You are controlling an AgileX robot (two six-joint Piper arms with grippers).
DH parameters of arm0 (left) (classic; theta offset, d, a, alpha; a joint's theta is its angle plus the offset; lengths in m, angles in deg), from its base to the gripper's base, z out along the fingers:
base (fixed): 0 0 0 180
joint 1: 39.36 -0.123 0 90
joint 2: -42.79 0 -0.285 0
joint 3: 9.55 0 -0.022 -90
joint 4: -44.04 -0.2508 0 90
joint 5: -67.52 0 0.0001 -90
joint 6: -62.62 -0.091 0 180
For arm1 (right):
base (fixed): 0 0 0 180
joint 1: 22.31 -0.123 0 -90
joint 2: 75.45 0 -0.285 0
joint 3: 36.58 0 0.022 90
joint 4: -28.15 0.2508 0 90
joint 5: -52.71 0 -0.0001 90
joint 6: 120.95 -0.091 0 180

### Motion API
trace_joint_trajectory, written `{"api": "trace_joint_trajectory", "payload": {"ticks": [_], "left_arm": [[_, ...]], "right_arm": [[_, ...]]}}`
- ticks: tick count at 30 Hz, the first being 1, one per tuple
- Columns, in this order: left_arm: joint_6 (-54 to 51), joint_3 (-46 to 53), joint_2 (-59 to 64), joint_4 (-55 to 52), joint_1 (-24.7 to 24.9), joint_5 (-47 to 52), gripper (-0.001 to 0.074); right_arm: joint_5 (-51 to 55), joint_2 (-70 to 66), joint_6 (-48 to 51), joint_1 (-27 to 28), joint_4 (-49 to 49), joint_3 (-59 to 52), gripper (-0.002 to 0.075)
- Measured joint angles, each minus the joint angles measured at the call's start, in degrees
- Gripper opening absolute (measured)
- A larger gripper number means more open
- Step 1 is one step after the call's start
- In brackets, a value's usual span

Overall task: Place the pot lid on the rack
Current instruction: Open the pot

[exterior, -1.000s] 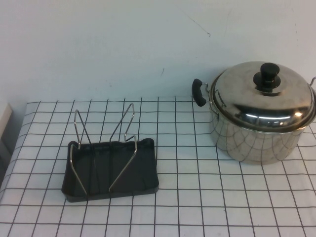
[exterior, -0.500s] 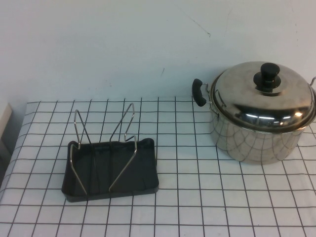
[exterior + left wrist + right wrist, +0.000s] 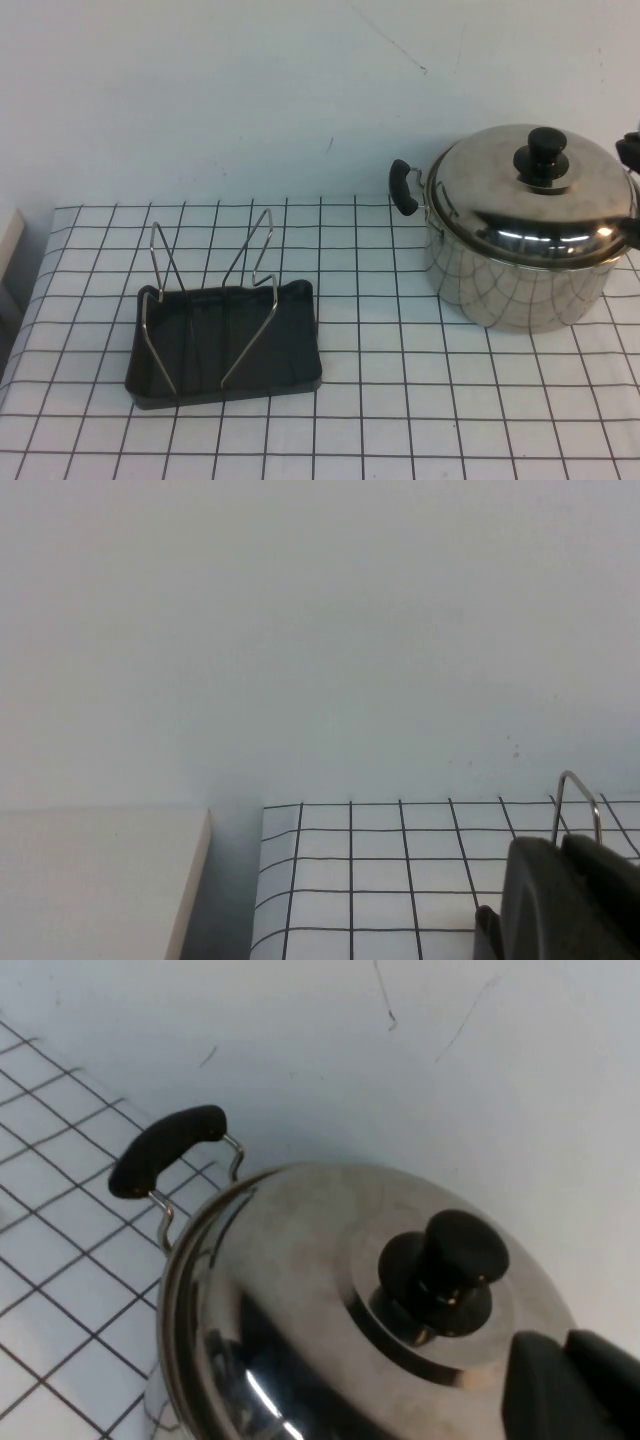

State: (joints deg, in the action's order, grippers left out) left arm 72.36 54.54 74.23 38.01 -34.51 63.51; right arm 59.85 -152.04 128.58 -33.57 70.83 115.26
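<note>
pot lid sits on its pot – right gripper closed, empty, beside it; left gripper closed, near rack.

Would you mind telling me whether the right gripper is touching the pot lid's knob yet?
Apart: the right wrist view shows bare steel lid between the right gripper and the knob.

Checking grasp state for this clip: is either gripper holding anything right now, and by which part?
Nothing is held. The lid sits on the pot, knob untouched. The right gripper, shut, is beside it; the left gripper, shut, is near the rack.
</note>
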Motion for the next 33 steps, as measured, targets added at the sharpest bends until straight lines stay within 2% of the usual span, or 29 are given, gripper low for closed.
{"api": "trace_joint_trajectory", "payload": {"ticks": [2,4,9,12,20,29,31,33], "left_arm": [[0.0,0.0,0.0,0.0,0.0,0.0,-0.0002],[0.0,0.0,0.0,0.0,0.0,0.0,-0.0002],[0.5,0.0,0.0,0.0,0.0,0.0,-0.0002],[0.6,0.0,0.0,0.0,0.0,0.2,-0.0002],[0.6,0.1,0.0,0.0,0.0,1.3,-0.0002],[0.6,0.1,0.0,0.0,0.0,1.3,-0.0002],[0.6,0.1,0.0,0.0,0.0,1.3,-0.0002],[0.7,0.1,0.0,0.0,0.0,1.3,-0.0002]], "right_arm": [[-1.0,-4.1,0.0,-0.1,0.6,1.4,0.0055],[-3.0,-7.6,0.0,-0.1,3.2,2.8,0.0150],[-7.8,-15.5,0.0,-0.2,17.2,7.8,0.0517],[-7.5,-18.8,0.0,-0.2,19.6,11.4,0.0610],[-6.2,-27.0,2.4,-0.4,20.3,20.0,0.0640],[-2.5,-32.7,2.9,-0.4,20.3,21.0,0.0640],[-2.0,-32.9,2.9,-0.4,20.3,21.0,0.0622],[-2.0,-32.9,3.0,-0.4,20.3,21.0,0.0559]]}}
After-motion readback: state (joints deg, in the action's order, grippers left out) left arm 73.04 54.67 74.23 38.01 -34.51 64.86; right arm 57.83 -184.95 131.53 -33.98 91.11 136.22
